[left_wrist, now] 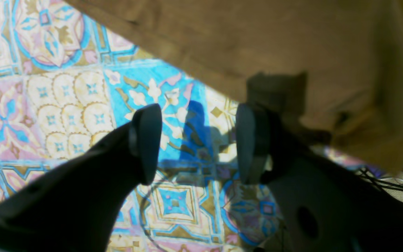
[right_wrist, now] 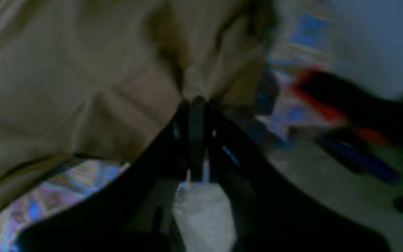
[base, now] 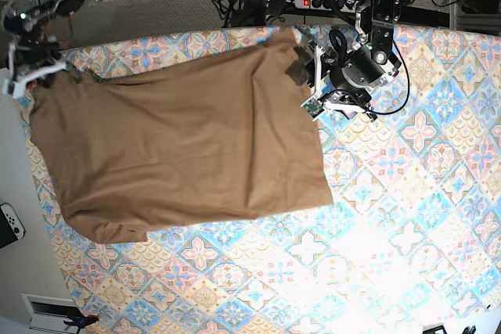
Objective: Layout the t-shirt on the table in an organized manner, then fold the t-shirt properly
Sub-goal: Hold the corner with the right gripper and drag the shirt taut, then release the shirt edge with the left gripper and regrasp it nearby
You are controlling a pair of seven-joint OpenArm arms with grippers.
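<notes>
While the t-shirt (base: pixel 180 154) is spread wide over the left and middle of the table (base: pixel 407 217), the laying-out is judged to be well along but not finished, and no fold is seen yet. Starting at the left of the base view, the right gripper (base: pixel 31 76) is found at the far upper-left corner of the cloth; in the right wrist view its jaws are pressed together on a pinch of tan fabric (right_wrist: pixel 194 94), which is gathered into creases running up from the grip. Moving across, the garment is seen as a plain tan-brown sheet, no print, lying mostly flat with long soft wrinkles; its lower left corner is rounded and slightly rumpled, its lower edge runs slantwise, and its right side ends in a fairly straight edge near the table's middle. Sleeves and neck cannot be made out from above. At the right, the left gripper (base: pixel 311 76) is held just beside the cloth's upper-right corner; in the left wrist view (left_wrist: pixel 194 143) its jaws stand apart with nothing between them, patterned table showing through the gap and the shirt's edge (left_wrist: pixel 257 45) just beyond. Squaring the corners is judged to be left, then all the folding
</notes>
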